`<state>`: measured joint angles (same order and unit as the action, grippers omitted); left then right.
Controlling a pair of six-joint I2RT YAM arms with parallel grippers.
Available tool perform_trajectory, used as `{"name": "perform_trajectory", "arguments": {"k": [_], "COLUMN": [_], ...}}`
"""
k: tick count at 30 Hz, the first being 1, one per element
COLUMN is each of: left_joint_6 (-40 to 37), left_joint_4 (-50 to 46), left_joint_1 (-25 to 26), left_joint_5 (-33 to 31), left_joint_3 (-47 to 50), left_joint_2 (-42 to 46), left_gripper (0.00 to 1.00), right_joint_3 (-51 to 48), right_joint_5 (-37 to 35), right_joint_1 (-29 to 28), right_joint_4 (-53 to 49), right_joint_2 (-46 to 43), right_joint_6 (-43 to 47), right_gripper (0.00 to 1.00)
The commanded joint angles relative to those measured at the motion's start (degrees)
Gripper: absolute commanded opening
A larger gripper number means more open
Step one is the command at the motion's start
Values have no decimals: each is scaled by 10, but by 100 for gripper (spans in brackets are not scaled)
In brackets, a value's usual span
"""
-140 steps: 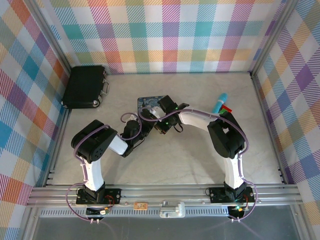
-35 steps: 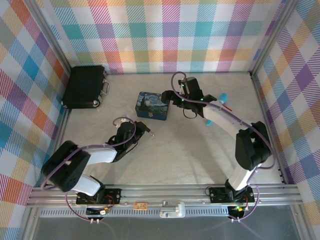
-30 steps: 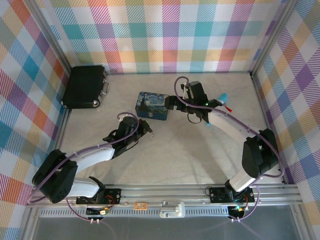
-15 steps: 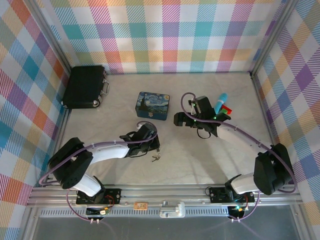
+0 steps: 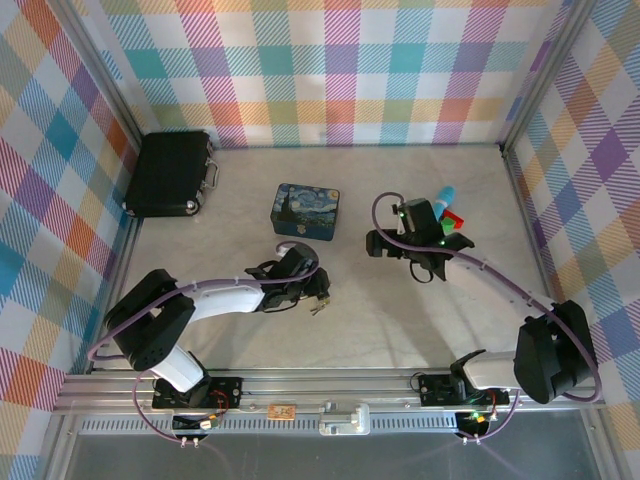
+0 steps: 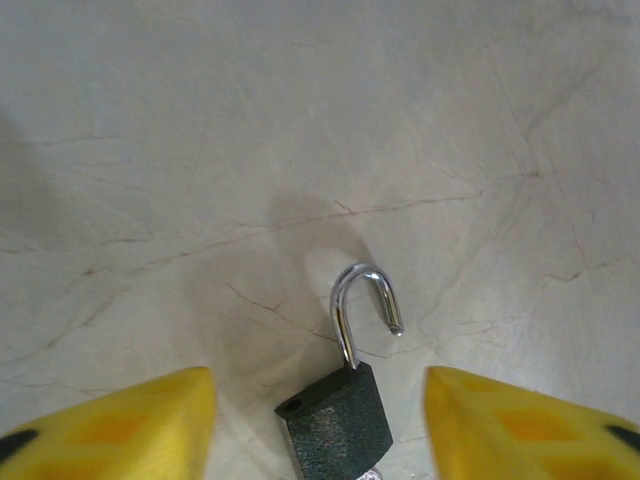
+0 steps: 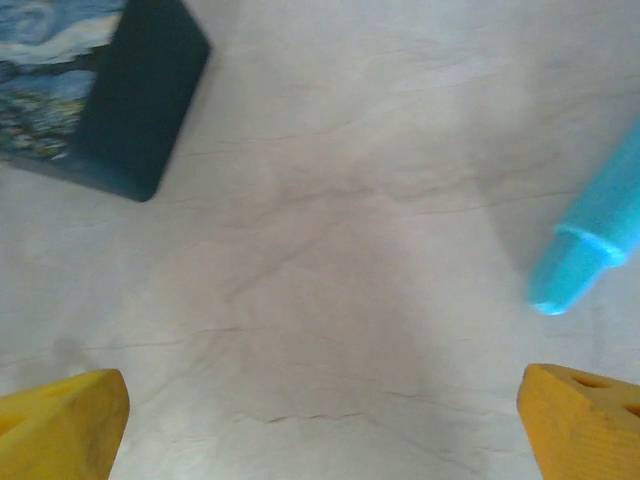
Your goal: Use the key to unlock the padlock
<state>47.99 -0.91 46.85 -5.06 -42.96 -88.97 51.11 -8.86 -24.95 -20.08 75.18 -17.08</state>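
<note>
Left tool (image 6: 315, 405) hangs low over the pale desk (image 6: 200, 130) with its yellow fingertips (image 6: 120, 425) spread wide and gripping nothing. The padlock (image 6: 335, 425) lies flat on the desk between them, clear of both pads. Its dark square body is nearest the wrist camera, and the thin silver shackle arches away from it. One leg of the shackle sits in the body, while the free end hangs outside it, so the lock is open. At the body's lower edge a bit of silver shows, possibly the key (image 6: 366, 474), but the frame cuts it off.

From above, the left tool (image 5: 315, 292) sits in the near middle of the desk (image 5: 400, 320), with the padlock (image 5: 319, 304) just beside its tip. The blue starry tin (image 5: 305, 210) stands farther back, well apart from the lock, and a black case (image 5: 170, 173) rests in the far left corner.

The right tool (image 5: 376, 243) hovers to the right of the tin. Its wrist view shows its yellow fingers (image 7: 60, 420) apart with only bare desk between them. The tin's dark side (image 7: 140, 100) is at the upper left, and a blue-tipped stick (image 7: 595, 235) is at the right.
</note>
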Motion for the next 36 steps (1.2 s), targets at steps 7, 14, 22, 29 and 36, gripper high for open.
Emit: {"name": "perform_trajectory", "arguments": {"k": [7,14,22,29,36], "left_joint_6": [-98,-226,-295,-336,-404], "left_joint_4": [-131,-195,-119,11,212], "left_joint_1": [-31,-187,-294,-322,-366], "left_joint_5": [-162,-193,-282,-326,-294], "left_joint_3": [-47,-76,-17,59,115], "left_joint_2": [156,233,218,170,124], "left_gripper": [89,99,98,97,96], "right_joint_3": [-60,-153,-212,-244,-246], "right_joint_5": [-84,-98,-38,2,7], "right_joint_1": [121,190,224,228,229], "right_joint_4": [132,342,505,599,608], "right_joint_2": [11,41,70,106,109], "right_joint_6": [103,135,136,146,149], "right_gripper": [99,99,99,99,99]}}
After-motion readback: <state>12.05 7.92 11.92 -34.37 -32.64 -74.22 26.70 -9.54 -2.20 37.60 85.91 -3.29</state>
